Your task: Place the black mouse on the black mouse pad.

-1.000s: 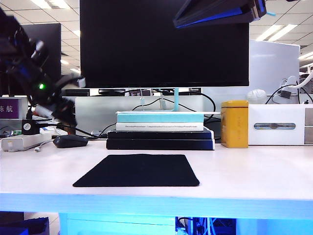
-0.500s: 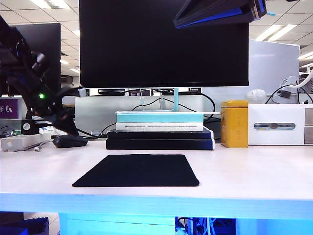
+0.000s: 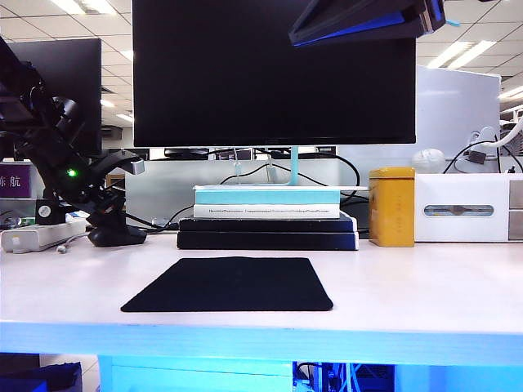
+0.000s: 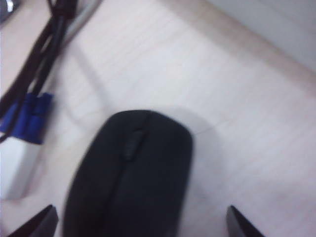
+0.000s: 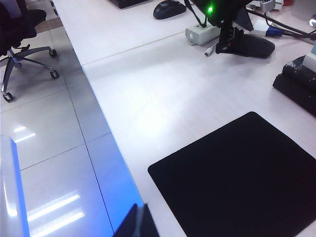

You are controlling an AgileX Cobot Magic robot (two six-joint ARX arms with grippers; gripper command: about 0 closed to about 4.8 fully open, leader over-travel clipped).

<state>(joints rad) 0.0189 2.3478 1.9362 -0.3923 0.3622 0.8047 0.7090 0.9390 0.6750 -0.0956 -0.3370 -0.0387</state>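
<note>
The black mouse [image 3: 118, 235] rests on the bench [image 3: 409, 278] at rear left, well apart from the black mouse pad [image 3: 230, 284] lying flat near the front edge. The left hand [image 4: 138, 224] stands open, its fingers astride the mouse. The right hand [image 5: 138, 224] is raised above the front edge; it is shut.
</note>
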